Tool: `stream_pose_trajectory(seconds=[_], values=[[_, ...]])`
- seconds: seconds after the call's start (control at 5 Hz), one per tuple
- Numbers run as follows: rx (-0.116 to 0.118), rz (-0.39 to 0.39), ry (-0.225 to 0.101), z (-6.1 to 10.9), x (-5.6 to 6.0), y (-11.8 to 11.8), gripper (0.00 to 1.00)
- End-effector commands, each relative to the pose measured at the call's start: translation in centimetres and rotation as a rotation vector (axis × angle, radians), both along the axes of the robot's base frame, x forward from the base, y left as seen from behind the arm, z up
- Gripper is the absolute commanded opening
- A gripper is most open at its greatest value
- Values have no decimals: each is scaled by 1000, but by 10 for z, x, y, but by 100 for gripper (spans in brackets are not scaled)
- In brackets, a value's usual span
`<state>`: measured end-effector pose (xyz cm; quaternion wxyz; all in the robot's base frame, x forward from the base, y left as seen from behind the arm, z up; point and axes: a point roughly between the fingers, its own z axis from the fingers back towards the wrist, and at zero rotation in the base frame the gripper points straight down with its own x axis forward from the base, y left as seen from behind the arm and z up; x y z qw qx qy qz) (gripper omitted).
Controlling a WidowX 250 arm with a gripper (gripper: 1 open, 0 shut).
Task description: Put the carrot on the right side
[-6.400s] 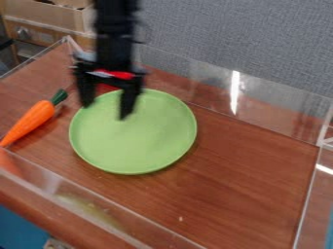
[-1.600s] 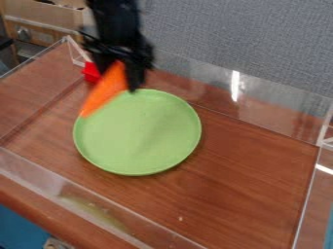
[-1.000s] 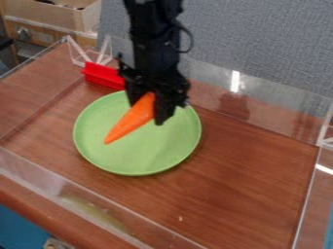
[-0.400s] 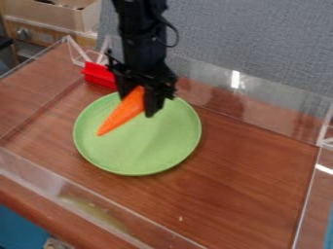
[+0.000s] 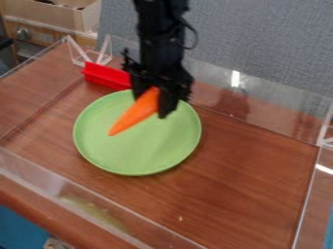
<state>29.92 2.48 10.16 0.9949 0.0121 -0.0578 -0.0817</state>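
The black two-fingered gripper [image 5: 159, 100] was clamped nearly shut on the thick end of the small orange tapered toy carrot [image 5: 135, 114], which hung tilted above the round green plate [image 5: 156, 156], toward its twelve o'clock rim. The slanting hold looked liable to slip. Bare wooden tabletop [image 5: 254, 175] lay open at three o'clock, bounded by clear acrylic walls [image 5: 310, 219]; a red rectangular block [image 5: 104, 76] sat at eleven.
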Motion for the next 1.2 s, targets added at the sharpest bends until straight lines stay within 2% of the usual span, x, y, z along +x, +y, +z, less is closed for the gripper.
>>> stream_pose_trajectory(seconds=[0.0,0.2,0.4,0.8,1.0], values=[[7,41,-49,14,5,22,0],[-1,13,-52,15,6,-1,0],[-6,-39,-54,15,12,-35,0],[14,64,-30,11,0,26,0],[-28,-21,-14,5,-15,-15,0]])
